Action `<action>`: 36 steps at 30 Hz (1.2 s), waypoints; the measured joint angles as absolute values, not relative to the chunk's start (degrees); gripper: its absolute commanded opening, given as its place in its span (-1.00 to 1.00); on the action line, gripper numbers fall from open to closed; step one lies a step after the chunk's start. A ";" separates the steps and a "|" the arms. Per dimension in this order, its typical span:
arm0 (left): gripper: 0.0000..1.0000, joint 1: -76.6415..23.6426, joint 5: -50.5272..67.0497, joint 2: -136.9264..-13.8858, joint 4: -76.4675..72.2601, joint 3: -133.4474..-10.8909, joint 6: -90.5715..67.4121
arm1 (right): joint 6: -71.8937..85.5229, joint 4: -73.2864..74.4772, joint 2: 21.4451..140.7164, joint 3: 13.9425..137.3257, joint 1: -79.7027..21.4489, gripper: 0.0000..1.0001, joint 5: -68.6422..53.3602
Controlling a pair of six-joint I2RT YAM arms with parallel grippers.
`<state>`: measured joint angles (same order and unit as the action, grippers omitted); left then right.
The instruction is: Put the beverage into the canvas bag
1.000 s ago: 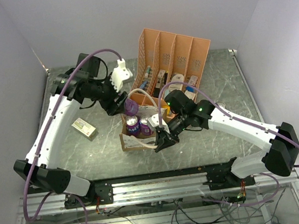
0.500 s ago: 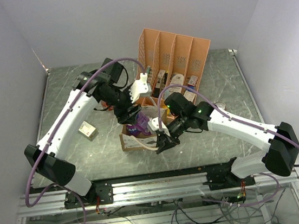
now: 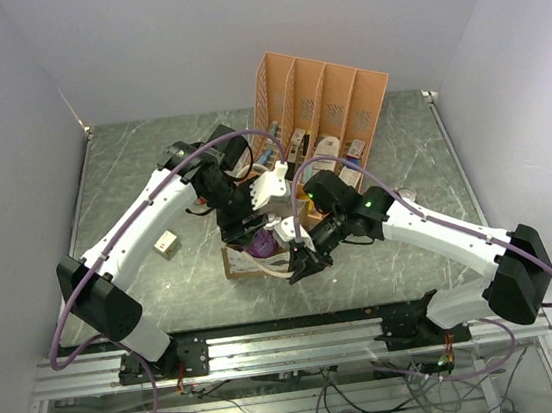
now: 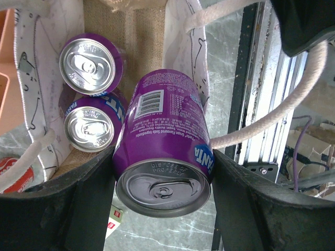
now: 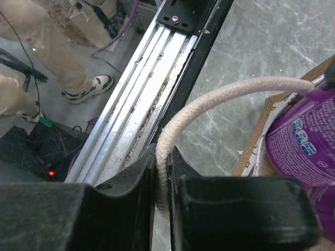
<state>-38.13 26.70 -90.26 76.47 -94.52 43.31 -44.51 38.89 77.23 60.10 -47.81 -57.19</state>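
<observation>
My left gripper [image 3: 249, 226] is shut on a purple Fanta can [image 4: 165, 141], gripped at its sides and tilted bottom-first into the mouth of the canvas bag [image 3: 235, 263]. Two more purple cans [image 4: 88, 64] stand upright inside the bag on its burlap floor [image 4: 137, 31]. My right gripper [image 3: 299, 262] is shut on the bag's white rope handle [image 5: 163, 167] and pulls it toward the table's near edge, which holds the bag open. The held can [image 5: 306, 141] and the bag's tan rim [image 5: 257, 137] show at the right of the right wrist view.
An orange slotted file rack [image 3: 328, 94] with small items stands just behind the bag. A small tan box [image 3: 166, 244] lies on the table left of the bag. The metal front rail [image 5: 152, 78] runs just beside my right gripper.
My left arm has swung right and down, carrying the can from above the bag's back-left corner into its mouth. My right gripper has stayed on the handle.
</observation>
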 measured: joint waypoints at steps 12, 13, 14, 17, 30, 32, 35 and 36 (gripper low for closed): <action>-0.86 -40.91 22.68 -90.24 71.46 -88.92 43.07 | -44.51 38.19 72.88 57.98 -43.97 -0.49 -58.65; -0.86 -41.19 22.17 -90.24 71.11 -88.62 43.09 | -44.38 37.93 71.99 57.78 -42.81 -0.47 -58.98; -0.86 -41.43 21.74 -90.24 70.89 -88.38 43.11 | -44.27 37.76 71.20 57.58 -41.89 -0.44 -59.27; -0.86 -42.22 20.34 -90.24 70.11 -87.70 43.44 | -43.90 37.54 68.36 56.49 -38.52 -0.38 -60.62; -0.86 -44.42 16.16 -91.90 69.14 -87.09 45.06 | -43.46 37.52 64.64 56.38 -31.03 -0.21 -63.11; -0.85 -44.42 15.81 -91.94 68.53 -87.02 44.93 | -43.40 37.39 64.07 56.01 -30.30 -0.21 -63.26; -0.83 -44.45 15.68 -91.94 67.68 -86.80 44.34 | -43.33 37.39 63.66 55.46 -29.32 -0.21 -63.42; -0.83 -44.45 15.64 -91.94 67.31 -86.65 44.03 | -43.31 37.41 63.66 55.44 -29.12 -0.21 -63.42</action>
<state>-44.45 15.64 -91.94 67.31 -86.65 44.03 -43.31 37.41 63.66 55.44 -29.12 -63.42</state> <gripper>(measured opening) 0.755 0.396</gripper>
